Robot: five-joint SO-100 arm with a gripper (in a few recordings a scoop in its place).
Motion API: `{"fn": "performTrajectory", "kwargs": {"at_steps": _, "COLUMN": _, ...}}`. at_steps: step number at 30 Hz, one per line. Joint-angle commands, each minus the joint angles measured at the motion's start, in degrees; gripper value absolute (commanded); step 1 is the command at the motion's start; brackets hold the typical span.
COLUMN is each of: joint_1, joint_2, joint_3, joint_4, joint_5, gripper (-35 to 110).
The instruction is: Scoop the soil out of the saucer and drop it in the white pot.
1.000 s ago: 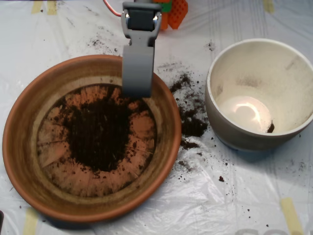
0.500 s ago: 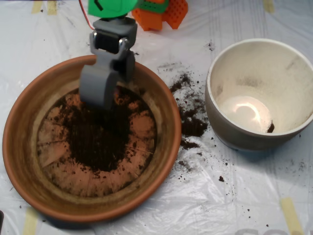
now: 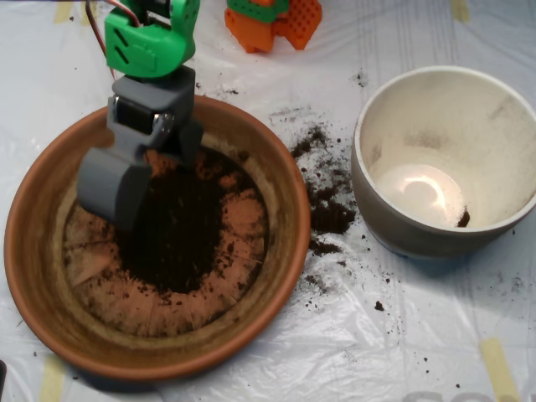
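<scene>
The terracotta saucer (image 3: pixel 33 276) fills the left half of the overhead view, with a dark pile of soil (image 3: pixel 180 247) spread over the middle of its flat base. My grey scoop (image 3: pixel 144 186) hangs low over the left and back part of that pile. Its jaws look parted: one light grey shell on the left, a darker one on the right. The scoop hides the soil under it. The white pot (image 3: pixel 394 234) stands to the right of the saucer. Its inside is almost bare, with one small dark clump (image 3: pixel 463 219) near the lower right wall.
Spilled soil (image 3: pixel 327 209) lies on the white plastic sheet between saucer and pot, with crumbs scattered around. An orange block (image 3: pixel 272 18) sits at the back edge. The arm's green housing (image 3: pixel 151 38) stands over the saucer's back rim.
The scoop has swung left from the saucer's back rim and come down over the left side of the soil. Its shells now look spread apart. The soil pile and pot are unchanged.
</scene>
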Motion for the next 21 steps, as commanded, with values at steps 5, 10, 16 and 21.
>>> {"fn": "performTrajectory", "kwargs": {"at_steps": 5, "joint_1": 1.4, "joint_2": -11.1, "joint_3": -15.6, "joint_4": 6.1, "joint_5": -1.9, "gripper": 49}}
{"fn": "performTrajectory", "kwargs": {"at_steps": 10, "joint_1": 2.9, "joint_2": -20.4, "joint_3": -24.8, "joint_4": 10.8, "joint_5": -2.4, "gripper": 48}}
{"fn": "performTrajectory", "kwargs": {"at_steps": 16, "joint_1": 1.2, "joint_2": -24.4, "joint_3": -28.2, "joint_4": 13.8, "joint_5": -3.8, "gripper": 42}}
{"fn": "performTrajectory", "kwargs": {"at_steps": 21, "joint_1": -1.4, "joint_2": -25.0, "joint_3": -27.9, "joint_4": 13.0, "joint_5": -4.2, "gripper": 43}}
